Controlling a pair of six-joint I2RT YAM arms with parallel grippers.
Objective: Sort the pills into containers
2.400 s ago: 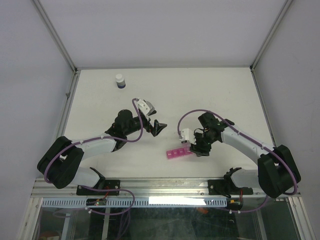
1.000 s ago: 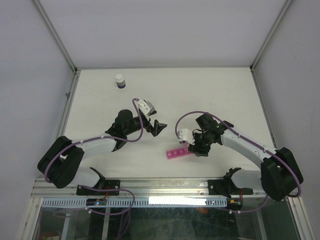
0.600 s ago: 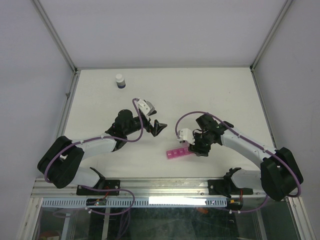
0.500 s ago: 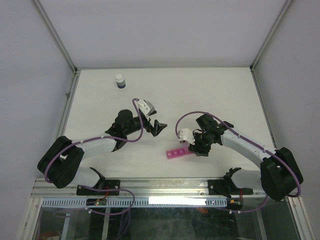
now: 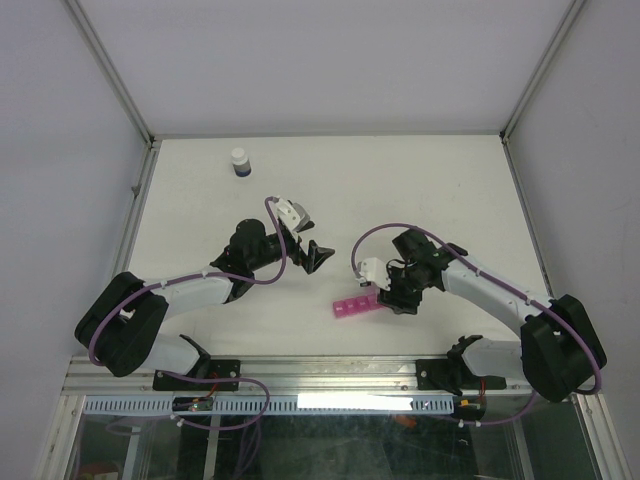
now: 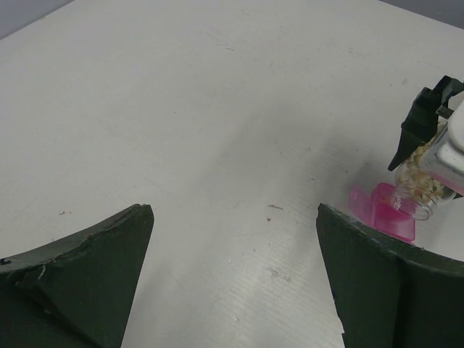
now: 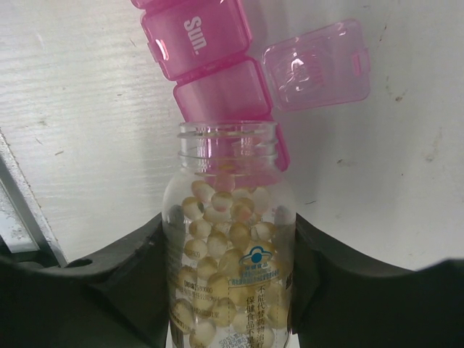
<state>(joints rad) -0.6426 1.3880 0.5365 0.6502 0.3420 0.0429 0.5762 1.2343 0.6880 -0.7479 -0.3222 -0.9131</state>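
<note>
Top view: the pink pill-box strip [image 5: 350, 307] lies on the tabletop [image 5: 400, 190], just beside the right fingers [image 5: 402, 298].

Left wrist: the left fingers [image 6: 80, 268] are spread wide, empty.

Right wrist: the right fingers clamp a clear pill bottle [image 7: 228, 239], its mouth over the strip's open compartment.

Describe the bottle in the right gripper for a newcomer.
On the white table, near its front edge, find the right gripper. It holds a clear bottle tipped over the pink pill box. Unlike the white-capped dark bottle at far left, it's uncapped and full of pale pills.
</note>
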